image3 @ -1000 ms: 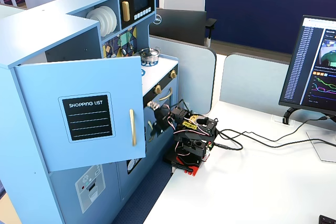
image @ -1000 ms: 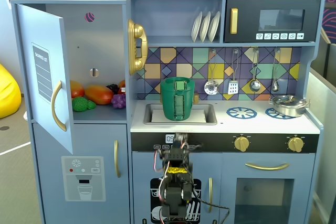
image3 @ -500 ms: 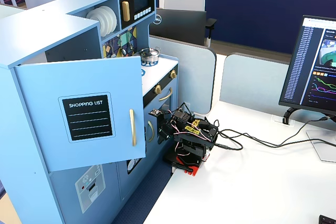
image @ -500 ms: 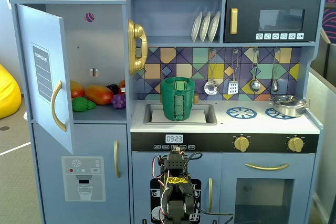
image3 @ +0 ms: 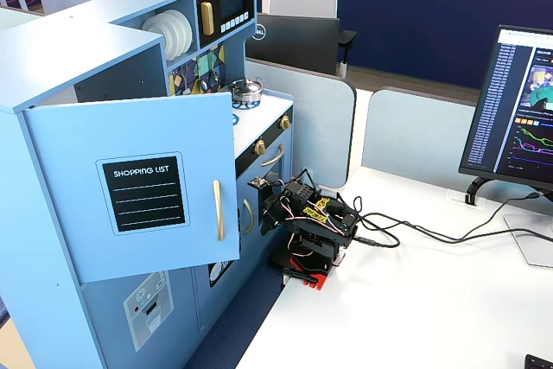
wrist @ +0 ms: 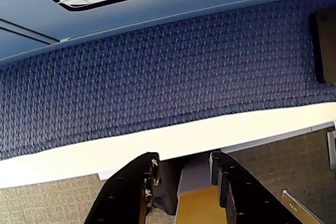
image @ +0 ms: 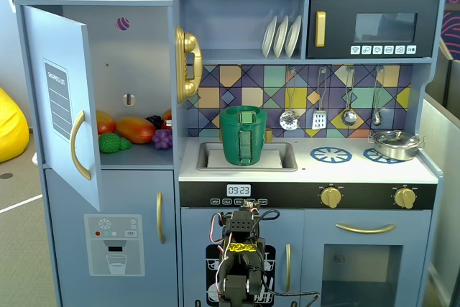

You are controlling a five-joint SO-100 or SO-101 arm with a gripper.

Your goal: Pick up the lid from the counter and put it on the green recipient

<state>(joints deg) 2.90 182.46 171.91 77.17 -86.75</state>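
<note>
A toy kitchen (image: 237,170) in pale blue fills a fixed view, its fridge door (image: 65,98) swung wide to show plastic fruit (image: 133,129) on a shelf. The green pot (image: 243,135) stands upright in the sink (image: 208,157), its ribbed strap handle facing the camera; something green sits at its top, but whether that is the lid cannot be told from here, and no lid shows loose on the counter (image: 374,171). To the right in that view, a silver pan (image: 394,143) rests on one of two blue burner rings (image: 330,154). White plates (image: 281,36) stand on the upper shelf beside the microwave (image: 374,28), and utensils (image: 320,116) hang on the tiled wall.

The robot arm (image: 241,264) sits folded low against the cabinet front, below the clock display (image: 238,190). In another fixed view it rests on a white tabletop (image3: 415,300), cables (image3: 415,232) trailing toward a monitor (image3: 518,110).

In the wrist view the claw (wrist: 184,171) points down at blue carpet (wrist: 168,77) and a white edge strip (wrist: 173,142), its two dark fingers (wrist: 233,192) parted and holding nothing.
</note>
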